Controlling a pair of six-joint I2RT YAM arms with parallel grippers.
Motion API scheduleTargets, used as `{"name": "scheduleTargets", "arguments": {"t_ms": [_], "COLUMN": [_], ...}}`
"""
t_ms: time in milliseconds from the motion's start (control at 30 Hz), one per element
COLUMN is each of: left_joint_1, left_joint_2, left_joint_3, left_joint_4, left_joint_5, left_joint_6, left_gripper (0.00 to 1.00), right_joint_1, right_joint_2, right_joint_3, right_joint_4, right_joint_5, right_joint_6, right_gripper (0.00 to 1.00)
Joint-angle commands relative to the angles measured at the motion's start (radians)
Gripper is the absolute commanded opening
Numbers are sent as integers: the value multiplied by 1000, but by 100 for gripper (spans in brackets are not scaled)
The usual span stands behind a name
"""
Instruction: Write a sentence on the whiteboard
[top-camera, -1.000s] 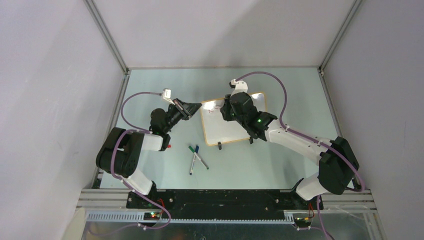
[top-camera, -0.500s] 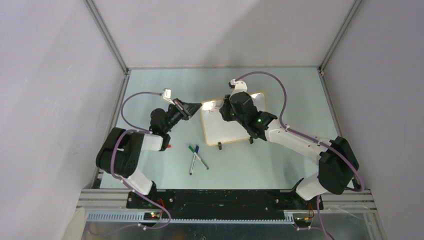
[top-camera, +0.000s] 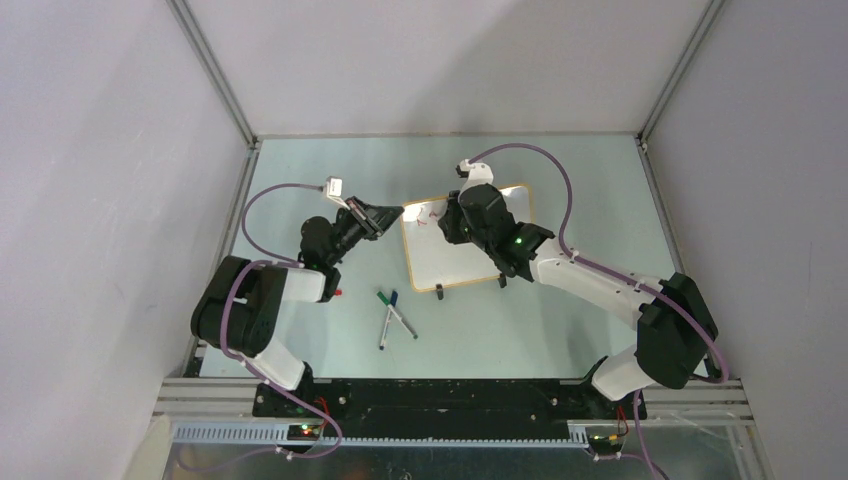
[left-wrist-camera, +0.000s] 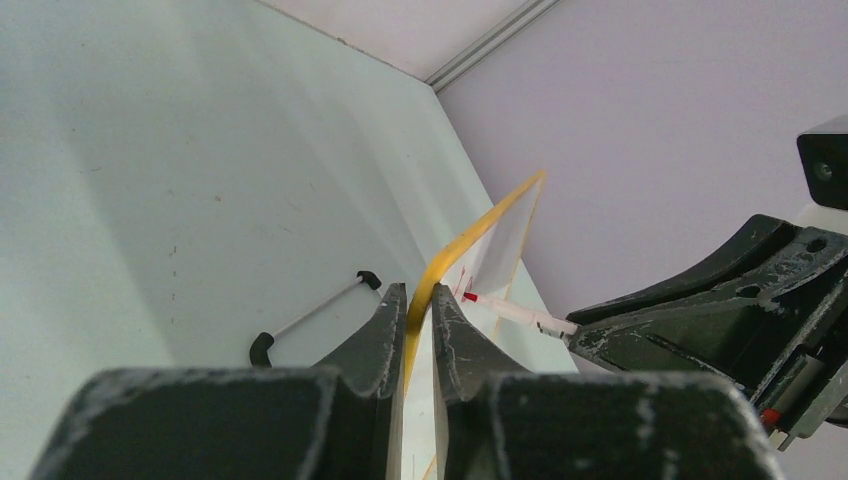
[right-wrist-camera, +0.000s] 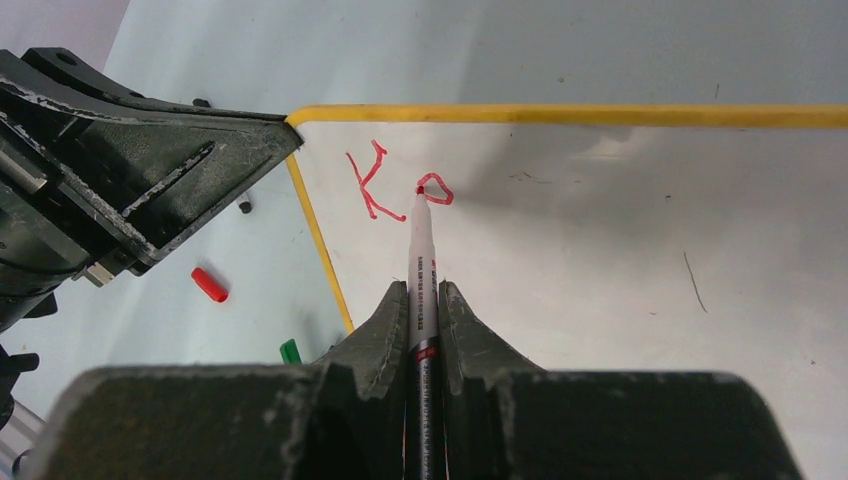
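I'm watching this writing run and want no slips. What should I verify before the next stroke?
1. Left gripper clamped on the whiteboard edge: ok.
2. Marker held straight in the right gripper: ok.
3. Marker tip touching the board: ok, it appears so.
4. K legible: ok.
5. Second letter complete: not ok, only a loop.
6. Ink left in the marker: cannot tell.

Right hand (right-wrist-camera: 423, 292) clamping red marker (right-wrist-camera: 419, 240), tip touching whiteboard (right-wrist-camera: 620, 260), red letters (right-wrist-camera: 372, 180) "K" and a loop at the tip
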Motion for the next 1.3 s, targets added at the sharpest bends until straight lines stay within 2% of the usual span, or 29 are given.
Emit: {"name": "scheduleTargets", "arguments": {"t_ms": [0,1267], "left_joint_1": [-6,-6], "left_joint_2": [-40,-47], "left_joint_3": [7,6], "left_joint_4": [22,18], "left_joint_5": [5,6], "left_joint_6": [18,21], "left_gripper": [0,0], "right_joint_1": [-9,-24], "right_joint_2": [4,-26], "right_joint_3": [23,22], "right_joint_4": [-20,-110], "right_joint_5": [-4,85], "right_joint_6": [-2,35], "right_gripper": [0,0]}}
